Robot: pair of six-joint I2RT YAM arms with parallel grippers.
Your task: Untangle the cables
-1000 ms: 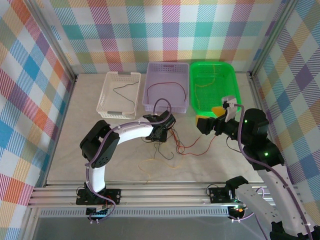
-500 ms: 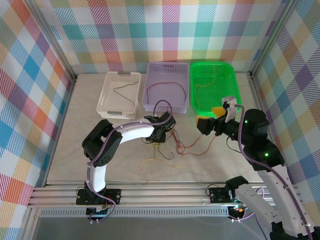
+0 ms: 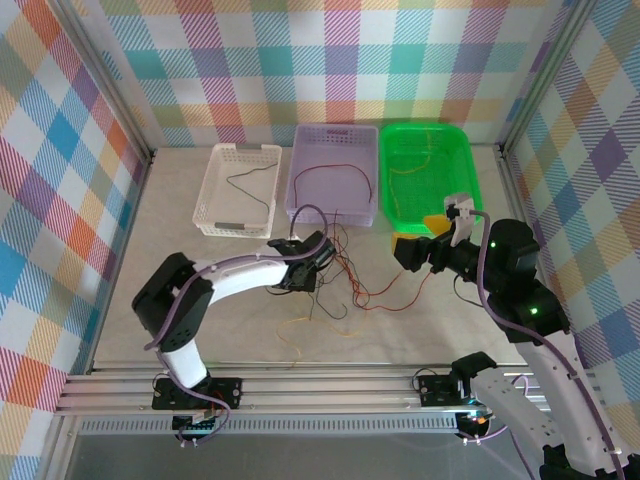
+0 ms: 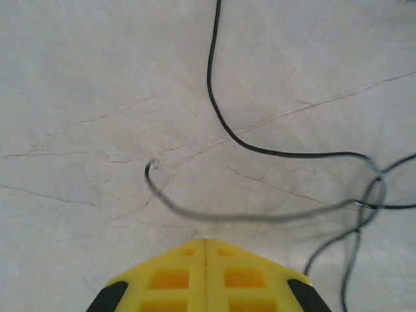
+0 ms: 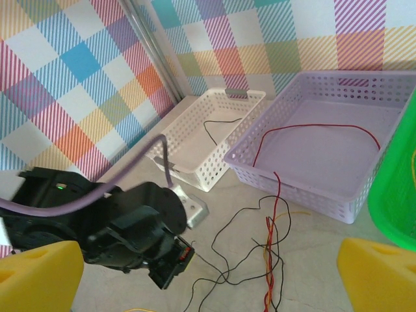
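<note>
The cables (image 3: 345, 285) lie tangled on the table between the arms: thin black, red and yellow wires, with the red and yellow strands twisted together (image 5: 272, 260). My left gripper (image 3: 300, 272) sits at the tangle's left edge, fingers (image 4: 206, 260) pressed together and shut. A blurred black wire (image 4: 260, 214) curves just beyond their tips, its free end (image 4: 151, 166) on the table; I see nothing between the fingers. My right gripper (image 3: 412, 248) hovers right of the tangle, open, with both yellow fingers (image 5: 39, 276) wide apart.
Three baskets stand at the back: a white one (image 3: 212, 190) holding a black wire, a purple one (image 3: 300, 140) holding a red wire (image 5: 312, 130), a green one (image 3: 470, 175) holding a yellow wire. A loose yellow wire (image 3: 300, 322) lies nearer the front.
My left gripper has slid left and toward the front along the tangle's edge, and its elbow has swung out left. A black loop now shows near the purple basket. The right arm is still.
</note>
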